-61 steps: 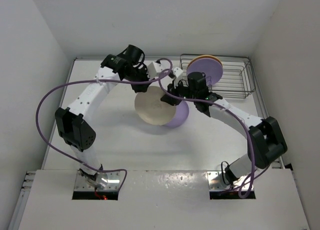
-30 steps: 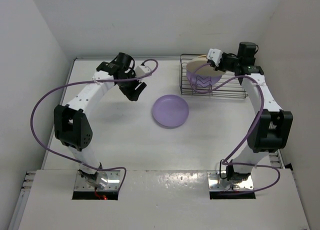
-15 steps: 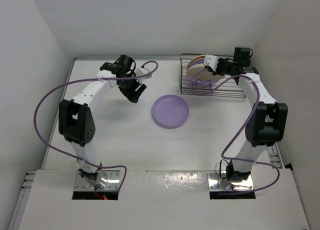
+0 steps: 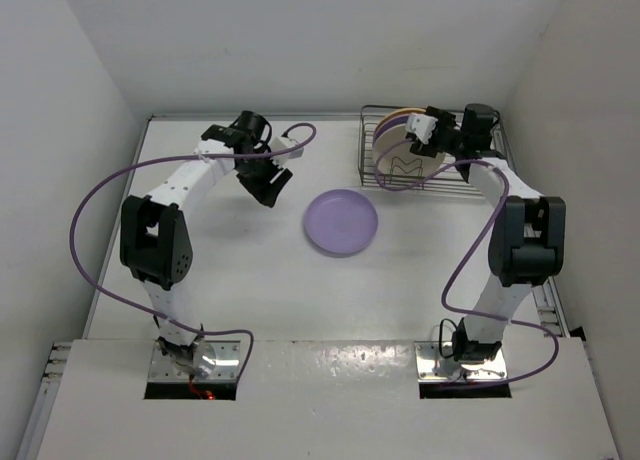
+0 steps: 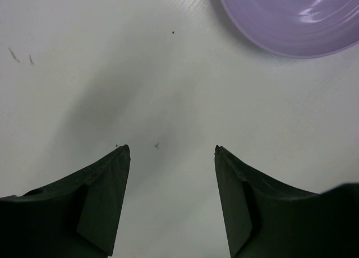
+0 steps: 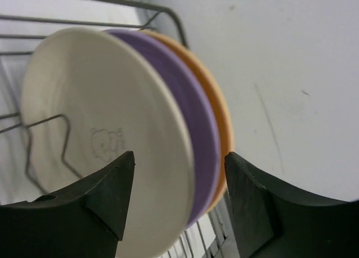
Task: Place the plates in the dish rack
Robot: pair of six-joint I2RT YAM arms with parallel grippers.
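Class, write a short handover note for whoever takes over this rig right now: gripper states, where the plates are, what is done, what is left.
Left gripper: open, empty, above the bare table near the loose lavender plate.
Right gripper: open, at the dish rack, close to the racked plates.
Done: cream plate, racked lavender plate and yellow-orange plate stand on edge in the rack.
Left: the loose lavender plate, lying flat on the table, has to go in.
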